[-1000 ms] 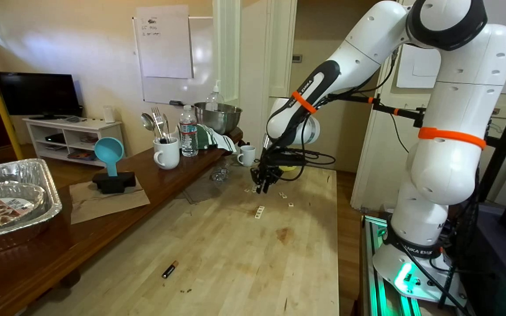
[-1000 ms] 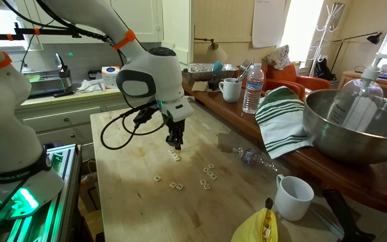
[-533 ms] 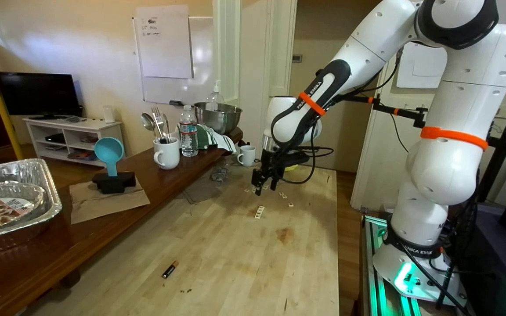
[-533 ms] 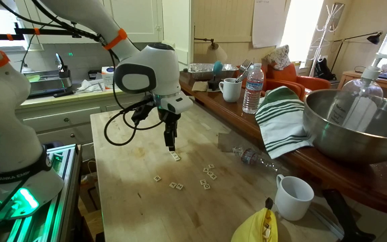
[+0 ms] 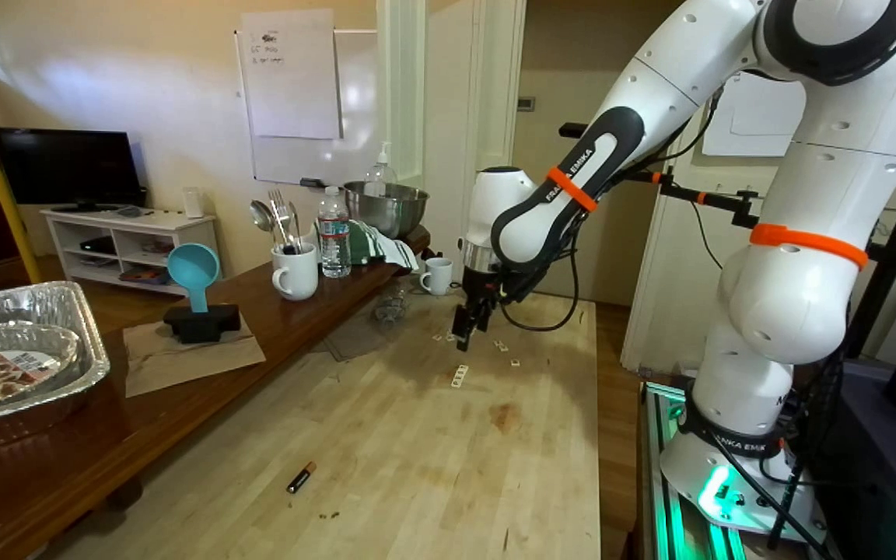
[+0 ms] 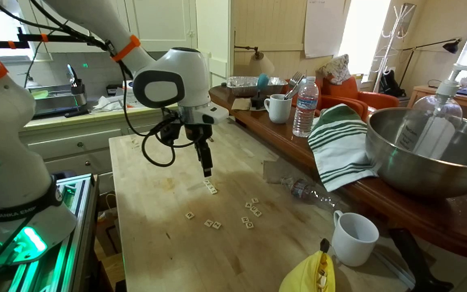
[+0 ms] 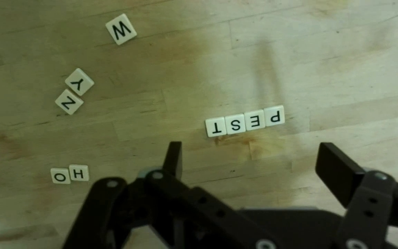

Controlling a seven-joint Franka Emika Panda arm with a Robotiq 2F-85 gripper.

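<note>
The gripper [image 7: 250, 154] hangs above the table [image 6: 156, 259], jaws wide apart, nothing held. Nearest thing: the row of letter tiles [image 7: 245, 121], 4 pieces spelling PEST, upside down in the wrist view. It lies flat just beyond the jaws there, inside their left-right span. W tile [image 7: 121, 29] is far left; Y tile [image 7: 79, 82] and Z tile [image 7: 69, 101] sit side by side at left.

Doing it well, my judgement: work in hand looks like lining the jaws up over the row. It slants a bit, T tile [image 7: 216, 127] end nearer, P tile [image 7: 274, 116] end farther, so a small wrist turn should help. Ease far, descend slow and straight, stop just off the table. An end-to-end squeeze could buckle the row; a low jaw could shove a piece.

Versus earlier: 1 s ago jaws look closer together. 0.5 s ago they show side by side in an exterior view; now, on the gripper [image 5: 470, 338], they nearly overlap, so wrist looks turned. P tile [image 6: 206, 182], covered then in an exterior view, shows now. Tiles unmoved.
</note>
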